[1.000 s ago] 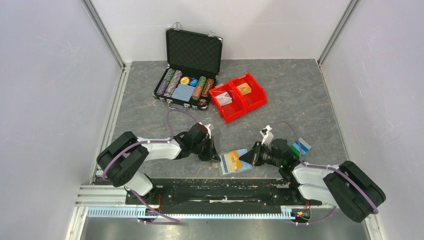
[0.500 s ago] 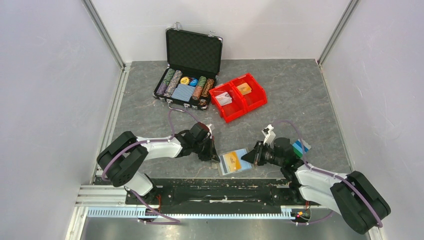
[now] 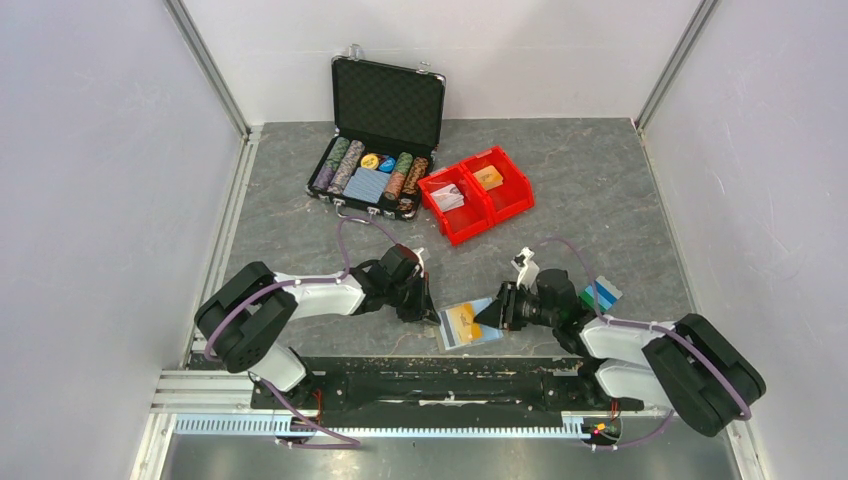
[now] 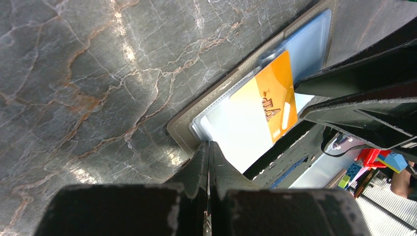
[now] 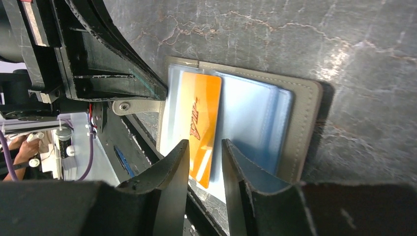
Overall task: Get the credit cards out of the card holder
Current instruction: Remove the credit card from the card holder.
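Note:
The grey card holder (image 3: 487,337) lies open on the table between my two grippers. An orange-yellow credit card (image 3: 461,320) lies on its light blue inner panel (image 5: 255,118), within the holder's edges. My left gripper (image 3: 432,314) is shut, its tip (image 4: 208,145) resting at the holder's grey rim (image 4: 182,129). My right gripper (image 3: 490,315) hovers over the holder's right side with its jaws slightly apart. The orange card (image 5: 201,123) shows through that gap (image 5: 205,145), pinched by neither jaw. Blue and teal cards (image 3: 601,296) lie on the table behind my right wrist.
A black poker-chip case (image 3: 380,150) stands open at the back. Red bins (image 3: 475,195) with small packs sit to its right. The black base rail (image 3: 440,385) runs just in front of the holder. Grey walls close in the left and right sides.
My right gripper's jaws have parted from shut and the wrist has shifted slightly left toward the holder. The left gripper and the holder have stayed put.

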### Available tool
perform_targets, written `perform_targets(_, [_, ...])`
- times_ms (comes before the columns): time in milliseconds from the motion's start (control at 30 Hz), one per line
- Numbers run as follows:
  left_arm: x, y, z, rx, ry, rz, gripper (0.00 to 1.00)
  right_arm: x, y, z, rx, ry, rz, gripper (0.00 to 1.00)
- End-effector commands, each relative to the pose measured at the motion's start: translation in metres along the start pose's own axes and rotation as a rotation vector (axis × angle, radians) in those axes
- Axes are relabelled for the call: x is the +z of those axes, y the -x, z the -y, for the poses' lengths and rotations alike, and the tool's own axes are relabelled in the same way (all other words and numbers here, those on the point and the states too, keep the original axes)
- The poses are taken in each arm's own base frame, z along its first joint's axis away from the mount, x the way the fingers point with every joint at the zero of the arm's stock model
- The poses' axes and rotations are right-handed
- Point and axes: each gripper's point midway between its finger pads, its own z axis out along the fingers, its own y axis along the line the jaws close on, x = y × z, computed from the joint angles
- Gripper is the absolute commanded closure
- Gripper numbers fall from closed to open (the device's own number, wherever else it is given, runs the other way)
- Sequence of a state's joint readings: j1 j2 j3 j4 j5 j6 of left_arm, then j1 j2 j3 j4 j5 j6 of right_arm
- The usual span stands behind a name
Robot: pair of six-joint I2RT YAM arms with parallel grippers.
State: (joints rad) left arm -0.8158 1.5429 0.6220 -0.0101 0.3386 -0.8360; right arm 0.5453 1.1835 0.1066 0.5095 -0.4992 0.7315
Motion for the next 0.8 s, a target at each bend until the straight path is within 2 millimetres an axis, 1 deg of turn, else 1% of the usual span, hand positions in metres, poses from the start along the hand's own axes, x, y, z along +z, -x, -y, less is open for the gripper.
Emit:
perform_targets(0, [0.004, 0.001, 0.003, 0.034, -0.024, 0.004, 0.98, 0.008, 0.006, -0.007, -0.044, 0.008, -0.001, 0.66])
perform_targets(300, [0.006, -0.002, 0.0, 0.024, -0.028, -0.003, 0.98, 0.014, -0.003, -0.001, -0.053, -0.013, -0.03, 0.66])
perform_targets(433, [0.006, -0.003, 0.0, 0.022, -0.029, -0.001, 0.98, 0.016, -0.005, 0.003, -0.048, -0.027, -0.036, 0.69])
perform_targets(500, [0.006, -0.002, 0.0, 0.023, -0.028, 0.0, 0.98, 0.016, -0.005, 0.004, -0.05, -0.031, -0.032, 0.74])
perform_targets(567, [0.006, -0.003, -0.001, 0.022, -0.024, 0.0, 0.98, 0.015, -0.003, 0.003, -0.055, -0.035, -0.023, 0.84])
perform_targets(633, [0.007, -0.002, -0.004, 0.028, -0.011, 0.001, 0.98, 0.014, 0.004, 0.003, -0.069, -0.049, -0.001, 0.96])
perform_targets(667, [0.008, -0.002, -0.006, 0.034, 0.001, 0.002, 0.98, 0.014, 0.008, 0.003, -0.08, -0.06, 0.01, 1.0])
perform_targets(767, [0.009, 0.003, -0.012, 0.069, 0.041, 0.014, 0.98, 0.01, 0.017, 0.009, -0.104, -0.114, 0.036, 1.0])
